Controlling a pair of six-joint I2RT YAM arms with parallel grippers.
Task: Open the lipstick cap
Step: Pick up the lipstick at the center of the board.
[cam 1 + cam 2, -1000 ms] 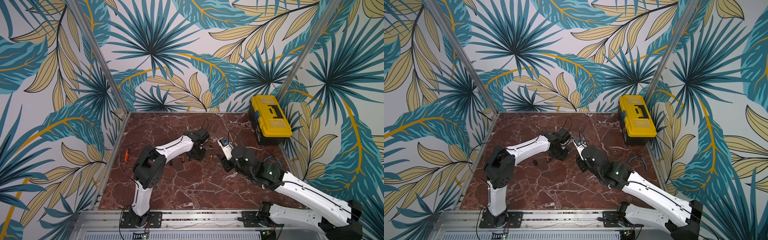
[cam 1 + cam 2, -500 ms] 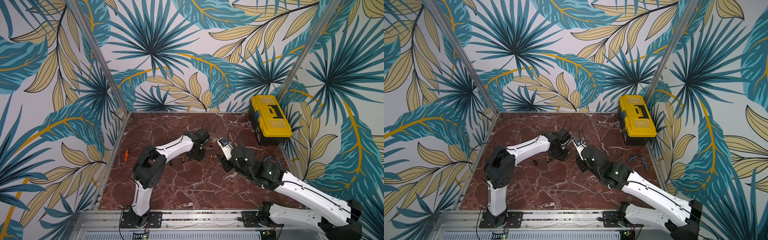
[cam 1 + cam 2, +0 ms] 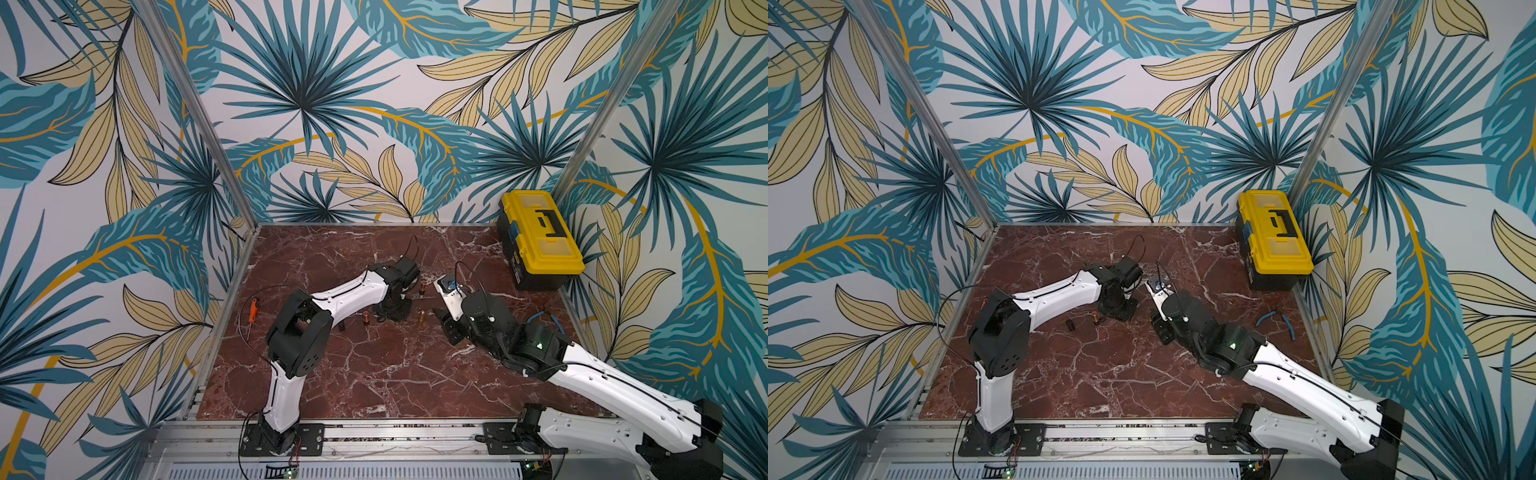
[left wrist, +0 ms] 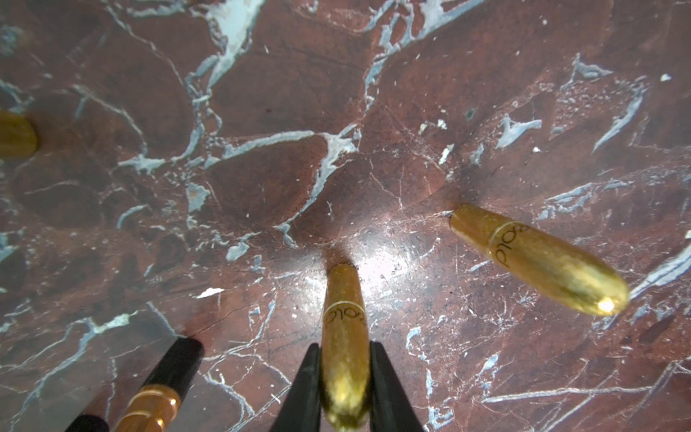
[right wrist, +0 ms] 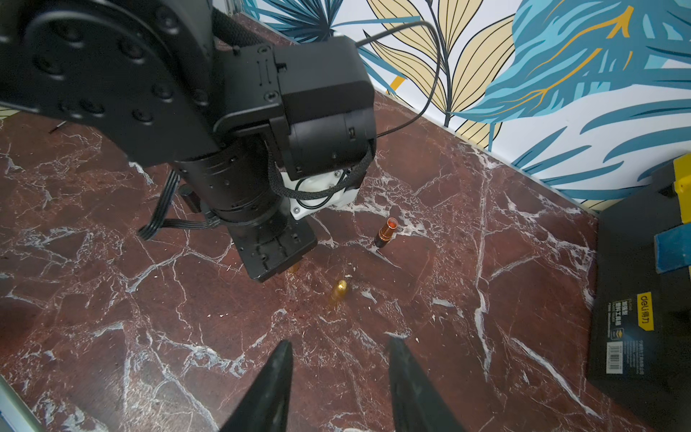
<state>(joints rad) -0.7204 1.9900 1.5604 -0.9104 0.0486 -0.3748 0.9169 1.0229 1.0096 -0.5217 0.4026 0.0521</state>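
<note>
1. The worktop [image 3: 374, 374] was dark red marble veined with white.
2. The walls [image 3: 374, 104] were white, patterned with teal, dark blue and tan-yellow leaves.
3. The toolbox [image 3: 540, 232] had a yellow lid over a black body.
4. The lipstick [image 4: 342, 329] in the black left claw [image 4: 344, 348] was shiny gold with dark lettering; a second lipstick [image 4: 538, 258] matched.
5. The screwdriver [image 3: 252, 309] handle was orange; the pliers [image 3: 1266, 319] handles blue.
</note>
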